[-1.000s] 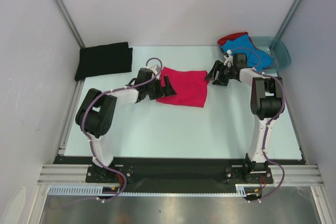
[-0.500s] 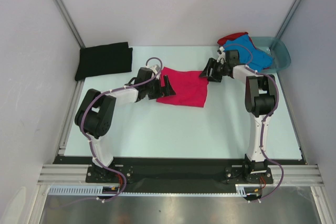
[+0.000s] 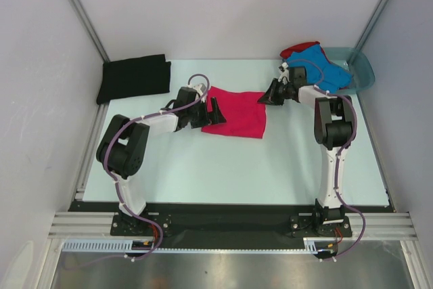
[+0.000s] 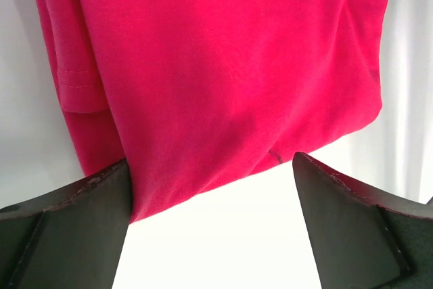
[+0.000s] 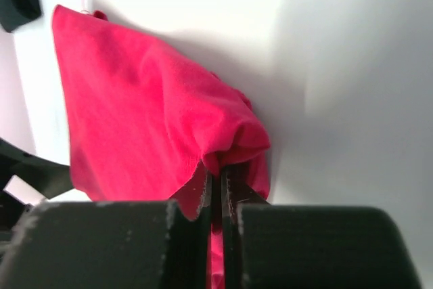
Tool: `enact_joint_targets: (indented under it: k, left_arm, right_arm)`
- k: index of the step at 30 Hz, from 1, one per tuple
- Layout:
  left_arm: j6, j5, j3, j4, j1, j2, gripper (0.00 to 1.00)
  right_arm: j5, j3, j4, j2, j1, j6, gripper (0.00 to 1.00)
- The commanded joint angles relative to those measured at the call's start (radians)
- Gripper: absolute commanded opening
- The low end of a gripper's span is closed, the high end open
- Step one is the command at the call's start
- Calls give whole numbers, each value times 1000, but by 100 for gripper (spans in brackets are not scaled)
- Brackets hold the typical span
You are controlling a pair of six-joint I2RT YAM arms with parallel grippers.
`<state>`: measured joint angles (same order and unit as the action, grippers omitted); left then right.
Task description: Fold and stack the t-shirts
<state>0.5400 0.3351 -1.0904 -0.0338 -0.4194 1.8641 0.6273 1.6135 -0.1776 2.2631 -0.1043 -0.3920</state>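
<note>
Near the middle of the pale worktop (image 3: 237, 167) lies the magenta-pink t-shirt (image 3: 235, 114), partly folded into a rough rectangle, with one claw at each of its short sides.

At its left edge sits the left claw (image 3: 218, 112), released, its jaws spread wide. From the left wrist view this claw (image 4: 210, 235) has its two dark fingers (image 4: 61, 228) far apart, and the pink cloth (image 4: 216, 72) fills the space ahead of them. The shirt's near hem runs slantwise across the gap. It meets the inner face of the finger on the left of the view and stops short of the finger on the right, where bare worktop shows. A stitched sleeve hem is folded under at the upper left.

At the shirt's far right corner the right claw (image 3: 262, 98) is clenched on the cloth. Its wrist view shows the claw (image 5: 216, 194) with jaws pressed together on a thin pinch of pink fabric (image 5: 135, 120), which bunches into a raised fold just beyond the tips.

A folded black t-shirt (image 3: 134, 77) lies flat at the far left corner, well apart from both claws. A bright blue t-shirt (image 3: 321, 65) and a red t-shirt (image 3: 298, 49) are heaped at the translucent teal basin (image 3: 364, 67) in the far right corner.
</note>
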Motion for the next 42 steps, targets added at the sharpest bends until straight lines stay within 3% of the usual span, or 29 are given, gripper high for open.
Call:
enact_joint_targets:
  k: [1, 7, 9, 10, 13, 15, 16, 27, 42]
  left_arm:
    - [-18, -8, -37, -2, -5, -52, 100]
    - [-15, -1, -29, -14, -5, -57, 100]
    - [-15, -4, -22, -15, -5, -65, 100]
    - [-18, -10, -20, -12, -5, -66, 100]
    - [-25, -19, -14, -6, -4, -78, 100]
    - [-28, -24, -16, -3, -2, -83, 100]
    - [-29, -24, -16, -3, -1, -83, 100]
    - [-32, -22, -6, 0, -1, -106, 100]
    - [-43, -34, -22, 23, 2, -95, 100]
  right_arm:
    - [100, -9, 105, 21, 3, -60, 0]
    - [190, -33, 272, 19, 32, -97, 2]
    - [190, -33, 267, 7, 40, -75, 22]
    - [175, -35, 257, -16, 44, -61, 43]
    - [100, -40, 182, -75, 48, 11, 61]
    - [57, -44, 95, -99, 48, 54, 66]
    - [16, -50, 77, -111, 46, 65, 75]
    - [-103, -219, 64, -212, 20, 73, 78]
    - [-77, -84, 89, -65, -6, 77, 78]
